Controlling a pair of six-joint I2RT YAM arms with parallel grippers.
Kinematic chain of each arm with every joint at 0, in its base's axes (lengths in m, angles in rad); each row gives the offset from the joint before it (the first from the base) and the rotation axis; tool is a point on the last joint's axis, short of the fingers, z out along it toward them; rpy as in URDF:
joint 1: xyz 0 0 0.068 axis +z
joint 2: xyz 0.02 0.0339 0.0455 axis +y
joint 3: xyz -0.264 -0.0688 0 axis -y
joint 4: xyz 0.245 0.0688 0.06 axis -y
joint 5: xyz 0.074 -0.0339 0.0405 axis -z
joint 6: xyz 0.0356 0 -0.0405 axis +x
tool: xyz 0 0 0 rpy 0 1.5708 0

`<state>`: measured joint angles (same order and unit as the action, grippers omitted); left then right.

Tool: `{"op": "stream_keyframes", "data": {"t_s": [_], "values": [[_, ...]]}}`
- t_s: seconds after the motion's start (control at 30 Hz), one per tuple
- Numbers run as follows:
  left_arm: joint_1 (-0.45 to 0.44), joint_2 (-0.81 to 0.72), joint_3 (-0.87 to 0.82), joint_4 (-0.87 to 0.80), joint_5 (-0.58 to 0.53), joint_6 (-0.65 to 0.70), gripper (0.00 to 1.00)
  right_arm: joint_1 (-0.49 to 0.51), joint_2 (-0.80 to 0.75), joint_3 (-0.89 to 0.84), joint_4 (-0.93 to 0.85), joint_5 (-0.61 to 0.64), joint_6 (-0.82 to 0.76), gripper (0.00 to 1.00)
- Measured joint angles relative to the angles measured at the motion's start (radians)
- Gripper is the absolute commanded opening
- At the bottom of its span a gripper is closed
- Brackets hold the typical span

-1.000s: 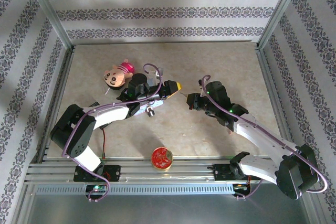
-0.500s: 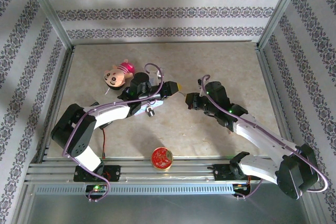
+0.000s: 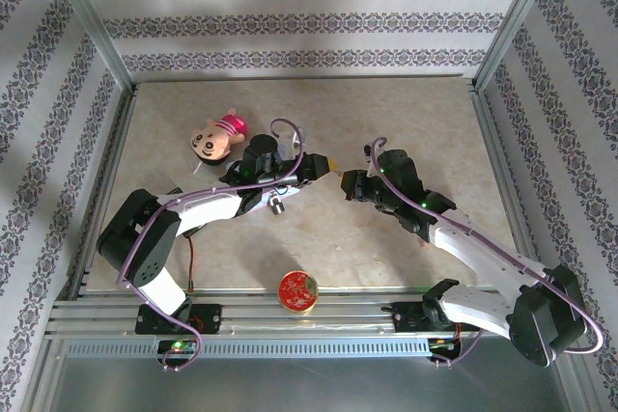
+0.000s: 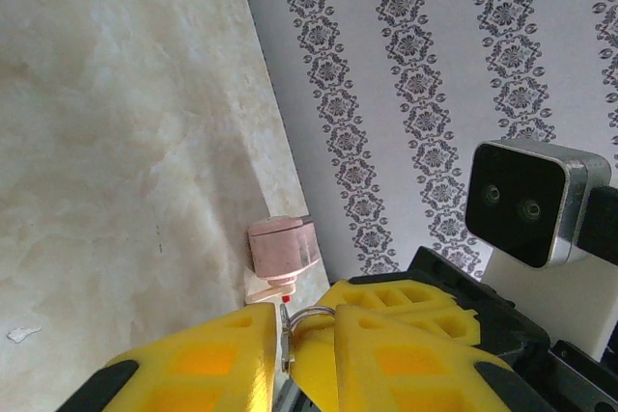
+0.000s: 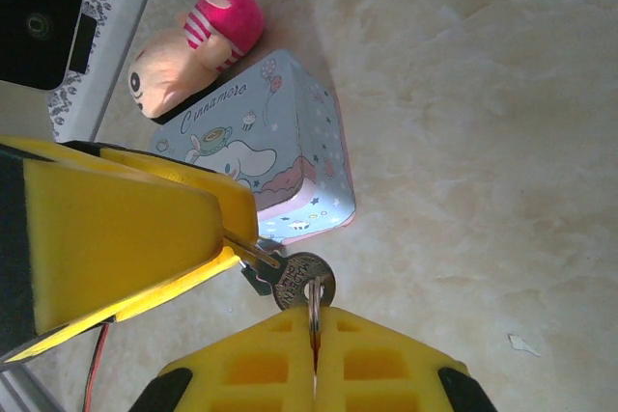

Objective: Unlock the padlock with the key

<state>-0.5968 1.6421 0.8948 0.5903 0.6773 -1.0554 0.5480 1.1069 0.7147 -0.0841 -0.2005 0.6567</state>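
**Top external:** The left claw [image 3: 328,161] and the right claw [image 3: 343,178] meet tip to tip over the middle of the surface [image 3: 406,113]. The padlock [image 3: 277,206], tiny, dark and silvery, lies on the surface just on the near side of the left forearm, apart from both claws. A plush doll [image 3: 214,137] lies beyond the left arm. A round red disc [image 3: 297,290] sits at the near edge.

**Left wrist:** The left claw [image 4: 294,323] is drawn in to a narrow slit. The key [image 4: 287,349] stands loose in that slit, its key ring [image 4: 311,314] held by the right claw.

**Right wrist:** The right claw [image 5: 314,325] is pressed fully together on the key ring. The key's round head sits just past its fingertips, and the blade runs up into the tips of the left claw. Behind them a pale blue tin [image 5: 280,151] lies on the surface, with the plush doll touching its far end.
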Motion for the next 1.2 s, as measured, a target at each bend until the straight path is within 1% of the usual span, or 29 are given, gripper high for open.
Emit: {"op": "stream_keyframes", "data": {"t_s": [0.03,0.13,0.17,0.43,0.5,0.53,0.57,0.6,0.67,0.77,1.0,1.13,1.17,1.2], "values": [[0.0,0.0,0.0,0.0,0.0,0.0,0.19,0.0,0.0,0.0,0.0,0.0,0.0,0.0],[0.0,0.0,0.0,0.0,0.001,0.001,0.03,0.0,0.0,0.0,0.0,0.0,0.0,0.0],[0.0,0.0,0.0,0.0,0.0,0.002,0.0,0.0,0.0,0.0,0.0,0.001,0.0,0.0],[0.0,0.0,0.001,-0.013,-0.004,0.016,0.0,0.0,-0.001,0.0,-0.001,0.001,0.0,0.0],[0.0,-0.001,0.016,-0.051,-0.002,0.045,0.0,0.0,-0.003,-0.003,-0.002,0.002,0.0,0.06],[0.0,-0.004,0.028,-0.078,-0.001,0.066,0.0,0.0,-0.005,-0.005,-0.002,0.002,0.0,0.1],[0.0,-0.01,0.039,-0.106,-0.001,0.089,0.0,0.0,-0.009,-0.005,-0.001,0.004,0.0,0.16],[0.0,-0.023,0.051,-0.142,-0.003,0.118,0.0,0.0,-0.013,-0.006,-0.001,0.005,0.001,0.2],[0.0,-0.055,0.077,-0.228,-0.018,0.181,0.0,0.0,-0.024,-0.006,-0.002,0.006,0.001,0.22],[0.002,-0.112,0.122,-0.349,-0.045,0.286,0.0,0.0,-0.047,-0.006,-0.007,0.012,0.0,0.29],[0.012,-0.238,0.215,-0.613,-0.084,0.536,0.0,-0.003,-0.127,-0.025,-0.016,0.031,-0.002,0.35],[0.016,-0.286,0.235,-0.724,-0.082,0.657,0.0,-0.003,-0.172,-0.039,-0.009,0.006,-0.019,0.36],[0.016,-0.294,0.236,-0.747,-0.078,0.684,0.0,-0.003,-0.186,-0.044,0.003,-0.015,-0.029,0.38],[0.016,-0.301,0.236,-0.768,-0.071,0.711,0.0,-0.003,-0.201,-0.051,0.022,-0.045,-0.039,0.43]]}}
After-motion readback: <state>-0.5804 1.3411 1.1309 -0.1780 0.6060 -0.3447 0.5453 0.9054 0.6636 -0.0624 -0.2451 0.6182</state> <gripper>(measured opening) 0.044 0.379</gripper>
